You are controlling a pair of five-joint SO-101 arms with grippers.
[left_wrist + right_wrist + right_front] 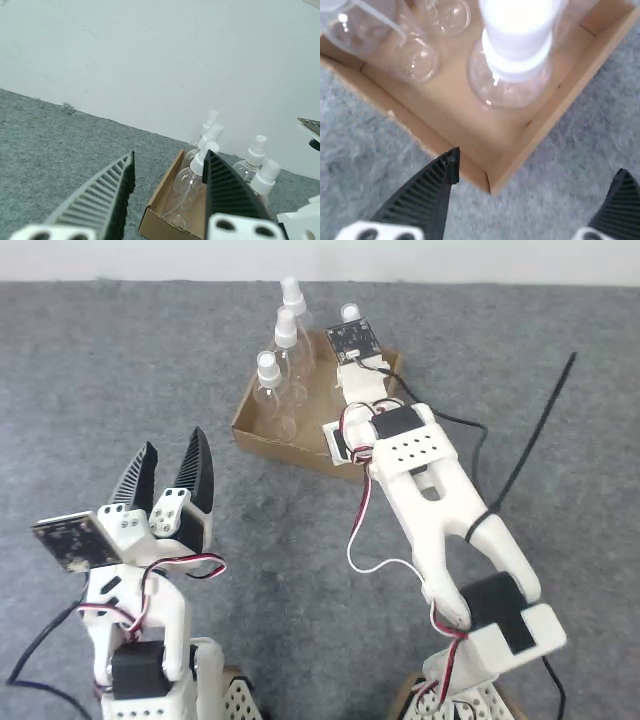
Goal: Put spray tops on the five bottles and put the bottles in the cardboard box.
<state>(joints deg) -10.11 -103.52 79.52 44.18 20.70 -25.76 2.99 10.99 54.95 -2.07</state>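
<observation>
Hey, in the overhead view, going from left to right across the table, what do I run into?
Left arm's black-fingered gripper, open → three clear plastic bottles with white spray tops → white right arm → thin black cable.

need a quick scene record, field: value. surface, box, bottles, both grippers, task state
surface: grey carpet
box: open cardboard box on the carpet, ahead of both arms
bottles: five clear bottles, upright in the box
tops: a white spray top on each, five counted in the left wrist view
left gripper: open, empty, raised over the carpet short of the box
right gripper: open, empty, above a corner of the box
task state: looks complete
</observation>
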